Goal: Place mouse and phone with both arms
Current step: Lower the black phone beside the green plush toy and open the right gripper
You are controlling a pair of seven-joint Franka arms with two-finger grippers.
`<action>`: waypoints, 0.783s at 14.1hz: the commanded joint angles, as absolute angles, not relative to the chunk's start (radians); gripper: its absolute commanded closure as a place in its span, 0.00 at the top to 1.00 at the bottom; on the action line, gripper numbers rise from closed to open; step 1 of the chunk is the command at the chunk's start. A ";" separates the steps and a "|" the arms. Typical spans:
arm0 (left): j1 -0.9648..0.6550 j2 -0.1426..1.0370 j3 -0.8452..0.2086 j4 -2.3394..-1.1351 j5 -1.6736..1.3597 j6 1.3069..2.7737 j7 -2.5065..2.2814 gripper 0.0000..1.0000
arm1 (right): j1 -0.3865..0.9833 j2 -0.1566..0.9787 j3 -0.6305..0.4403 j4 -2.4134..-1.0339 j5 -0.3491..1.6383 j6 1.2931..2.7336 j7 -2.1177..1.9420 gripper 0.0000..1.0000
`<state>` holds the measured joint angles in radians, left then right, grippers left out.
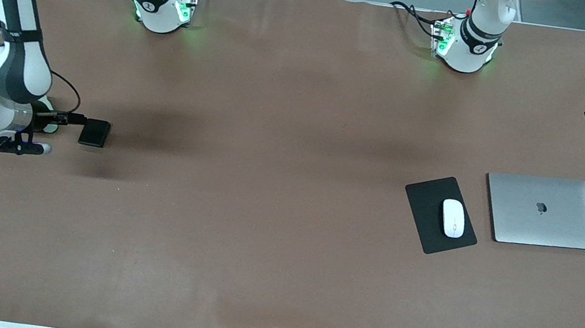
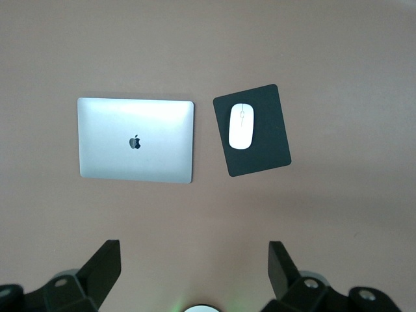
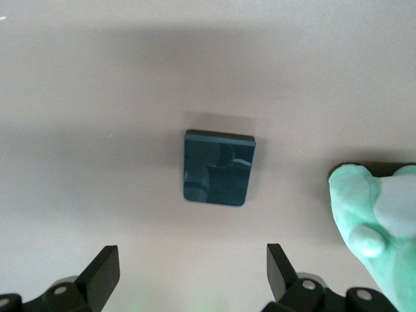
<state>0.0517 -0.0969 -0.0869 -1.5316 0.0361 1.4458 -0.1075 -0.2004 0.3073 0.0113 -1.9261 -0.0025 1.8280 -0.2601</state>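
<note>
Two black two-finger grippers hang spread and empty: right gripper (image 3: 188,273) over the small glossy black phone (image 1: 95,132), left gripper (image 2: 195,273) above the table. The white oval mouse (image 1: 452,218) rests on its matte black pad (image 1: 427,206); either smooth shell could slip from an off-centre pinch.

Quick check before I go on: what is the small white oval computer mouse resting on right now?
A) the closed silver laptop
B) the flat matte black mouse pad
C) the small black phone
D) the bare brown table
B: the small white oval computer mouse lies on the flat matte black mouse pad, which sits beside the closed silver laptop.
</note>
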 commanded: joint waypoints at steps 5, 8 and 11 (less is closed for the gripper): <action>0.043 -0.095 -0.100 -1.505 0.020 1.447 -0.110 1.00 | -0.184 0.308 0.020 -1.700 -0.002 1.582 -0.269 1.00; 0.043 -0.097 -0.100 -1.502 0.015 1.447 -0.114 1.00 | -0.173 0.313 0.017 -1.586 -0.021 1.491 -0.264 1.00; 0.046 -0.104 -0.100 -1.505 0.014 1.433 -0.138 1.00 | -0.211 0.308 0.014 -1.502 -0.017 1.430 -0.276 1.00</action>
<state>0.0435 -0.0969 -0.1001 -1.5159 0.0324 1.4486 -0.1180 -0.1835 0.3015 0.0131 -1.5728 -0.0032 1.4744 -0.2631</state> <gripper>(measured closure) 0.000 0.000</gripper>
